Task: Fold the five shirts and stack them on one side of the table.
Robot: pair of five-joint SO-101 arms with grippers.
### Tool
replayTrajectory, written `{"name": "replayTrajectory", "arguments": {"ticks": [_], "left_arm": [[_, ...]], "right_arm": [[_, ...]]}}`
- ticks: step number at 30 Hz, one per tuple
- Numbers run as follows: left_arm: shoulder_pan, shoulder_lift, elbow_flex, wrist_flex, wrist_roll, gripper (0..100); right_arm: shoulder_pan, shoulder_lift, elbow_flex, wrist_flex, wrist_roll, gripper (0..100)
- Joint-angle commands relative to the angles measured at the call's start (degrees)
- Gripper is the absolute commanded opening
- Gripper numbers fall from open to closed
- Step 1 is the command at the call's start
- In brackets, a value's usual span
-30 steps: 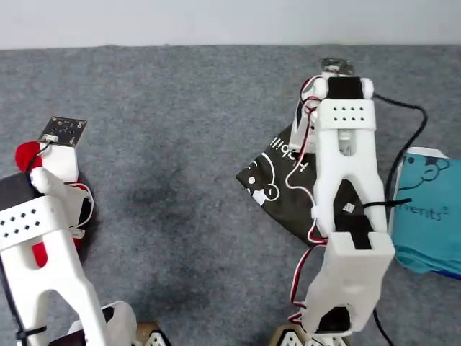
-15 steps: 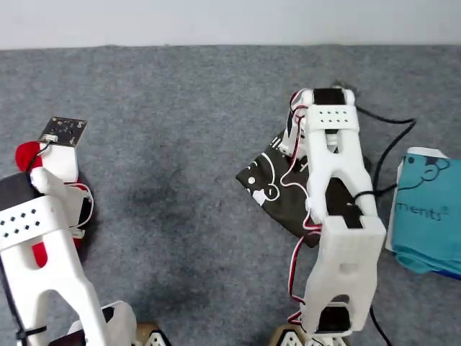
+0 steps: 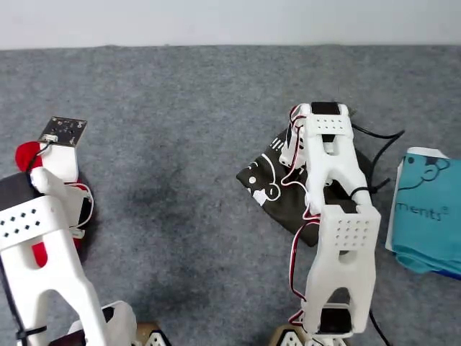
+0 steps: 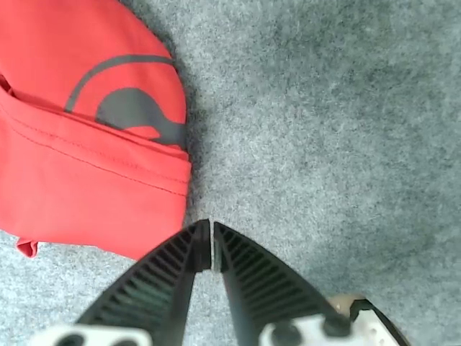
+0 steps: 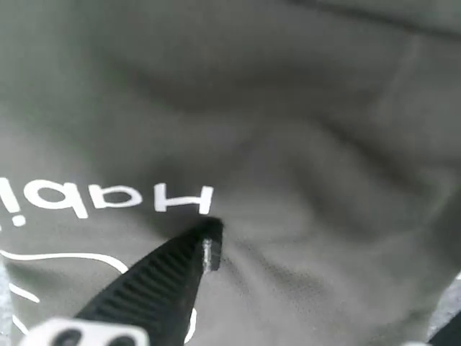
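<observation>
Grey felt-like cloth covers the table (image 3: 180,144), and both arms rise from its near edge. On the near left, the left gripper (image 4: 212,245) hangs with its claw pressed together on nothing, just beside the folded edge of a red shirt (image 4: 86,144); that arm has not moved over the last second. The right arm has: it was stretched out toward the far side, and it has since drawn back and tucked its wrist down over the black shirt (image 3: 277,191) lying mid-table on the right. The right gripper (image 5: 324,288) now sits close above that cloth with its claw spread, one fingertip (image 5: 207,245) next to the white lettering; whether it touches the fabric I cannot tell. That reads as lining up a pinch on the black shirt, which lies rumpled and skewed and looks not yet neatly folded. A folded teal shirt (image 3: 425,216) rests apart at the right edge, so the shirts are not yet gathered into one stack. Beyond the cloth's far edge runs a plain pale wall (image 3: 216,21)
</observation>
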Motion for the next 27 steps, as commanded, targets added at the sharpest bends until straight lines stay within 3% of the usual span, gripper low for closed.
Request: {"name": "replayTrajectory", "arguments": {"ticks": [1, 6, 9, 13, 27], "left_arm": [[-0.09, -2.11, -0.48, 0.97, -0.44, 1], [-0.09, -2.11, -0.48, 0.88, -0.53, 1], [-0.09, -2.11, -0.48, 0.88, -0.53, 1], [-0.09, -2.11, -0.48, 0.88, -0.53, 1], [-0.09, -2.11, -0.57, 0.88, -0.53, 1]], "right_arm": [[1.63, 3.82, -0.18, 0.31, 0.26, 39.6], [1.63, 3.91, -0.18, -0.04, 5.19, 12.3], [1.63, 3.82, -0.18, -0.31, 7.03, 2.2], [1.71, 3.74, -0.18, -0.31, 9.76, 1.3], [4.00, -12.79, -0.70, 8.66, 34.81, 0.9]]}}
